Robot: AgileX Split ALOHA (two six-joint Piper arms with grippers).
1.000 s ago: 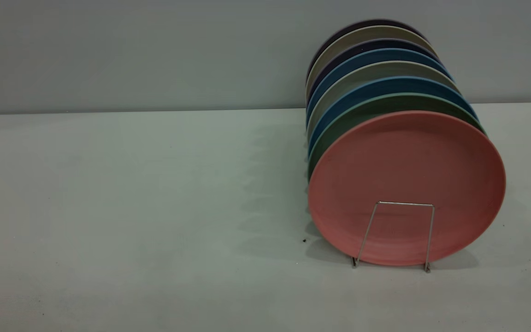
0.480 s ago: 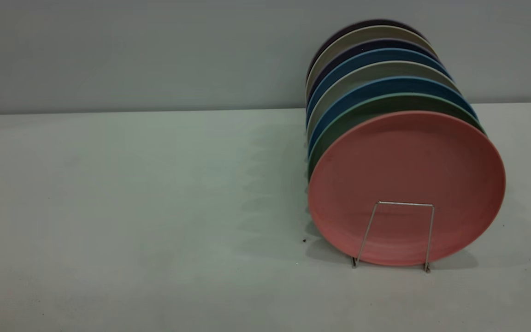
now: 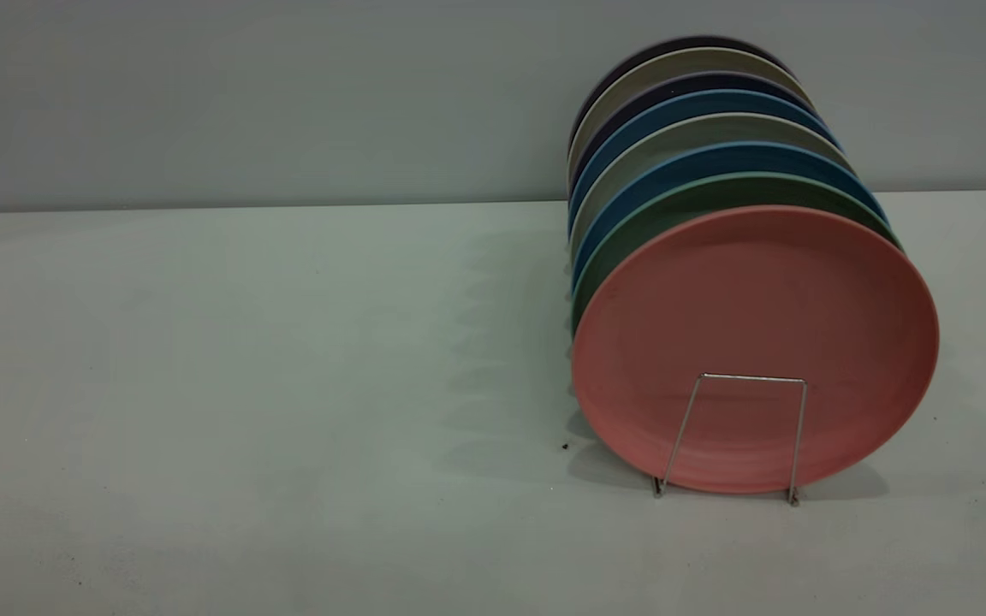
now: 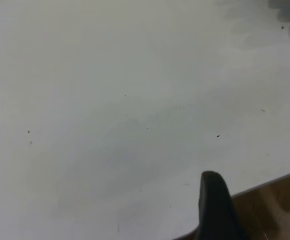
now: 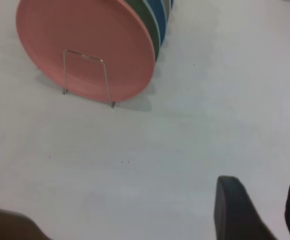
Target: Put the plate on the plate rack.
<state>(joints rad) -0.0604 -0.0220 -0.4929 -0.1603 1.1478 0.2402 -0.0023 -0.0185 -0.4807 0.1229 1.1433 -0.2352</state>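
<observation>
The salmon-pink plate point(image 3: 754, 325) stands on edge at the front of the plate rack point(image 3: 750, 377), leaning behind the rack's front wire loop. The right wrist view shows the same plate point(image 5: 85, 45) and rack point(image 5: 84, 55) some way off across the table. My right gripper point(image 5: 264, 187) hovers over bare table, open, with nothing between its fingers. My left gripper point(image 4: 217, 210) hangs near the table's edge, far from the plates; only one dark part of it shows. Neither arm appears in the exterior view.
Behind the pink plate stand several more plates in a row: a teal-green one point(image 3: 673, 205), blue ones point(image 3: 698, 162), grey and dark ones. A wall runs close behind the row. The table's edge point(image 4: 279, 195) with brown floor beyond lies by the left gripper.
</observation>
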